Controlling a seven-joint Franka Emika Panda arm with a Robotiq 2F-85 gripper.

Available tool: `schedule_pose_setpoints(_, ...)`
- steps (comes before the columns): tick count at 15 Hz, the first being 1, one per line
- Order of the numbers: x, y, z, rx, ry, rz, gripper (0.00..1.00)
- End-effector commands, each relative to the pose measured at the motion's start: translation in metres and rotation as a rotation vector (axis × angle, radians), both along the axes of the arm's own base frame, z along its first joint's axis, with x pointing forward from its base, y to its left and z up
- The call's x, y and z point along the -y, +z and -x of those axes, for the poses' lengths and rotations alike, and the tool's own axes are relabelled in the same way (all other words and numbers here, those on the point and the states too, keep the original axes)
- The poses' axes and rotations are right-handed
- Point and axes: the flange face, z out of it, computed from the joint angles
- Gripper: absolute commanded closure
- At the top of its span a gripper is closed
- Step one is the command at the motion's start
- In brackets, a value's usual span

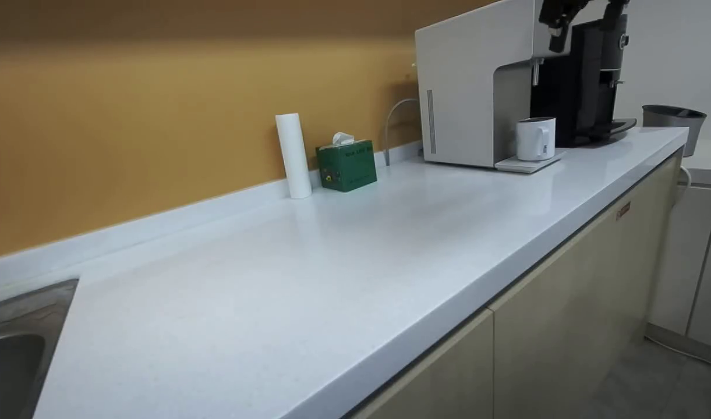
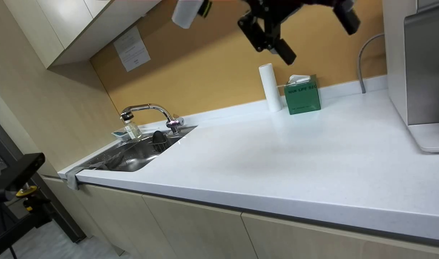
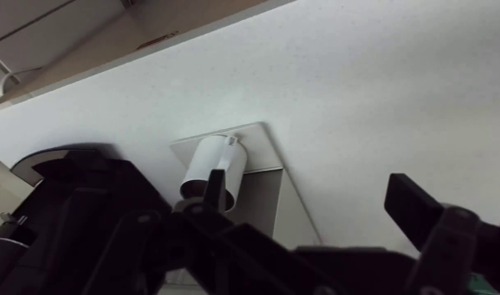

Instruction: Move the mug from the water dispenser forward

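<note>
Jaws, spread and empty, hang high near the water dispenser point(image 1: 466, 99); misaligned descent could clip and topple the mug point(image 1: 531, 141) on the dispenser's drip tray point(image 1: 517, 166).

Mug point(image 1: 531, 141) white; water dispenser point(image 1: 460, 99) white; tissue box point(image 2: 303, 100) green, dark-lettered; wall point(image 1: 157, 134) mustard; fingers point(image 3: 412, 209) apparently black.
</note>
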Motion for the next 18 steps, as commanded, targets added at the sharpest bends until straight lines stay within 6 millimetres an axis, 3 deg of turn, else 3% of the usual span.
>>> schedule_pose_setpoints(1, 0.028, -0.01, -0.016, 0.083, -0.164, -0.009, 0.0)
schedule_pose_setpoints(7, 0.063, -0.044, -0.042, 0.249, -0.337, -0.118, 0.0)
schedule_pose_setpoints(8, 0.053, -0.04, -0.027, 0.192, -0.283, -0.106, 0.0)
schedule_pose_setpoints(10, 0.057, -0.05, -0.03, 0.185, -0.284, -0.111, 0.0)
schedule_pose_setpoints(14, 0.055, -0.044, -0.029, 0.212, -0.29, -0.103, 0.0)
schedule_pose_setpoints(18, 0.073, -0.051, -0.031, 0.231, -0.303, -0.05, 0.0)
